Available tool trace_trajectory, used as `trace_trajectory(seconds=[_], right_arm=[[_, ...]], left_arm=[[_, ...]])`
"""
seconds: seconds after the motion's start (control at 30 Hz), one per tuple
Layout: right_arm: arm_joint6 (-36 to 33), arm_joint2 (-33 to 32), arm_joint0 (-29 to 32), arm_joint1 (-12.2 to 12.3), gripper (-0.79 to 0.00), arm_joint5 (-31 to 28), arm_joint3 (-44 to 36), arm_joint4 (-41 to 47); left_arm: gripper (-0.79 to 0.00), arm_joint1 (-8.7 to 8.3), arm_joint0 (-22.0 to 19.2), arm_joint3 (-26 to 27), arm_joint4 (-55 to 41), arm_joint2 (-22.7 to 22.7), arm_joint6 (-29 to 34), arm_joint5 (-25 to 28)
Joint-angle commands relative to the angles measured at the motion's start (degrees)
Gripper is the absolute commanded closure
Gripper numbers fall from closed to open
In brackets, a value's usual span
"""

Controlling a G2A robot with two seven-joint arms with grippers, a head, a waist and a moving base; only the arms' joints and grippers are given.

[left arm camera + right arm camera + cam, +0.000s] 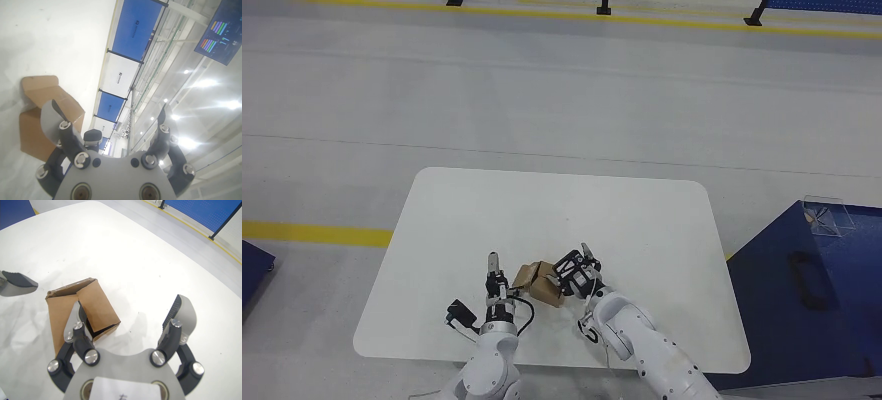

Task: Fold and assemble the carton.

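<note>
Top view puts the carton (539, 280) near the tabletop's (642, 210) front edge, between the two arms. Is either one holding it?
— No. The right pincer (128, 300) stands apart, one finger (73, 317) over the seam where two flaps meet. Whether it touches, I can't tell. The left pincer (109, 103) is apart too, just beside the carton, gripping nothing.
How would it handle, you reckon?
— Light brown card, I'd say: stiff across the panels, giving at the creases, easy to crush. It'd likely skid on that smooth white top, so I'd pinch a flap's free edge while the other arm steadies a side wall.
And the room?
— Pale grey floor with a yellow line (312, 233), blue panels (136, 28) on stands, a screen (217, 32) of coloured bars, bright ceiling lights.
</note>
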State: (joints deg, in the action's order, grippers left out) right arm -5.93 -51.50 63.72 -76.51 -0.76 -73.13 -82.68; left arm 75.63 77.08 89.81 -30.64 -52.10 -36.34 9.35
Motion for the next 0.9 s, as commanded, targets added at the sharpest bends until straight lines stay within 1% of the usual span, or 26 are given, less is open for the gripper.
trace_trajectory(seconds=[0.0,0.1,0.2,0.37,0.57,0.73,0.87], right_arm=[[-0.38,-0.45,0.13,0.05,-0.785,-0.17,-0.22,-0.24],[-1.07,-1.25,0.54,0.21,-0.785,-0.7,-0.71,-0.76],[-2.03,-1.93,1.01,0.41,-0.785,-1.56,-1.12,-1.64],[-2.98,-3.02,1.88,0.74,-0.785,-2.9,-1.74,-2.89],[-3.97,-5.42,3.14,1.31,-0.785,-4.64,-3.79,-3.28],[-4.43,-7.16,4.16,1.74,-0.785,-6.06,-5.42,-3.54],[-4.53,-7.6,4.38,1.8,-0.785,-6.79,-5.5,-3.69]], left_arm=[[-0.785,0.09,0.73,0.57,-0.12,-0.33,0.14,-2.62],[-0.785,0.42,1.09,1.06,-1.74,-0.56,1.38,-4.94],[-0.785,0.87,0.61,-0.2,-3.39,-0.74,2.71,-6.01],[-0.785,2.02,-1.33,-3.4,-5.5,-0.58,2.47,-5.53],[-0.785,3.22,-2.83,-5.51,-5.5,0.1,1.96,-5.69],[-0.785,4.11,-3.55,-7.04,-5.26,0.46,2.57,-4.31],[-0.785,4.95,-4.93,-9.15,-5.74,0.61,3.29,-3.13]])
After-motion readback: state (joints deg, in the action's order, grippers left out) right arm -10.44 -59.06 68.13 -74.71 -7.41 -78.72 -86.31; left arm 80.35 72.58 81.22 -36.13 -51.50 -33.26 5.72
